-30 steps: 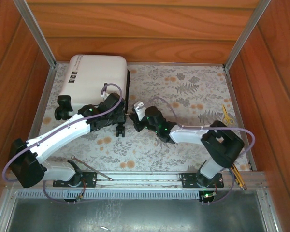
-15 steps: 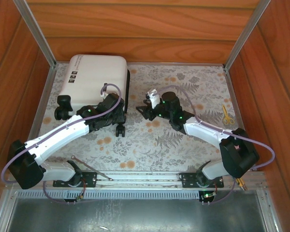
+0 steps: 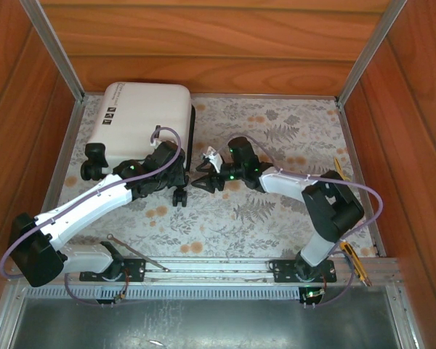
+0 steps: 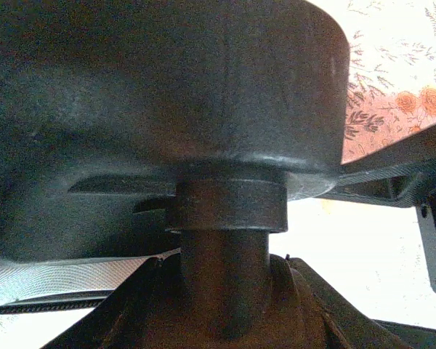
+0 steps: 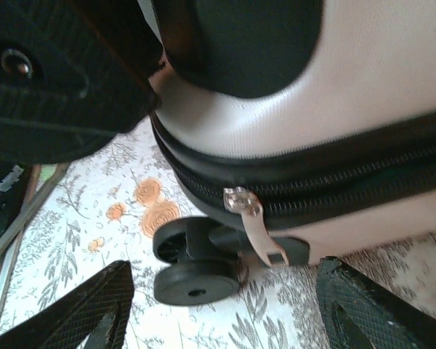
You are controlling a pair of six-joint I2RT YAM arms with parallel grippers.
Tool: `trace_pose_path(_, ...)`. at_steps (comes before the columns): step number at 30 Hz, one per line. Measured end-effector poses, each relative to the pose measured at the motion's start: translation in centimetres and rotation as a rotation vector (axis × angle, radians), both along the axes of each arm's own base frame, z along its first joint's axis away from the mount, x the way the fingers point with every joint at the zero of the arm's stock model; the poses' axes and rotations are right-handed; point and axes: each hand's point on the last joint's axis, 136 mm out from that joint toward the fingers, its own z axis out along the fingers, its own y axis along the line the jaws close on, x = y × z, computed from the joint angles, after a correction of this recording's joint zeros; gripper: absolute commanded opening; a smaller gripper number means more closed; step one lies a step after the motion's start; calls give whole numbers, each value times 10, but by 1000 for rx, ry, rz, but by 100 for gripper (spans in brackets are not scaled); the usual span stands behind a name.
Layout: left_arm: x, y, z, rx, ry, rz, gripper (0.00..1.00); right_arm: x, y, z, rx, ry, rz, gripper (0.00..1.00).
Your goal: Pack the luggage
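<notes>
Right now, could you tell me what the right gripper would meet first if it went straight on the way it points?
Probably the luggage, about at the silver zipper pull above its wheel; depth is unclear.

From above, the light is soft and even and falls from overhead. The arms cast only faint shadows on the table (image 3: 276,218), and the suitcase (image 3: 142,116) is bright but not blown out. The wooden walls (image 3: 414,109) splay outward toward the edges. In the left wrist view, a wheel (image 4: 167,94) looms dark and out of focus, and the table behind it is washed white on the right. In the right wrist view, everything is slightly smeared and the pale shell glares.
</notes>
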Motion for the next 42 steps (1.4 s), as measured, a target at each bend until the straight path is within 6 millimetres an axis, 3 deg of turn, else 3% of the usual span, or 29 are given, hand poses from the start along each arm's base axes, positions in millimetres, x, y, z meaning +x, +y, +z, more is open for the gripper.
trace_pose_path(20,0,0,0,0,-1,0,0,8,18,-6,-7,83,87,49)
trace_pose_path(32,0,2,-1,4,-1,4,0,10,15,-16,-58,137,71,56)
trace_pose_path(42,0,2,-1,1,-4,4,0,11,17,-17,-55,157,66,54)
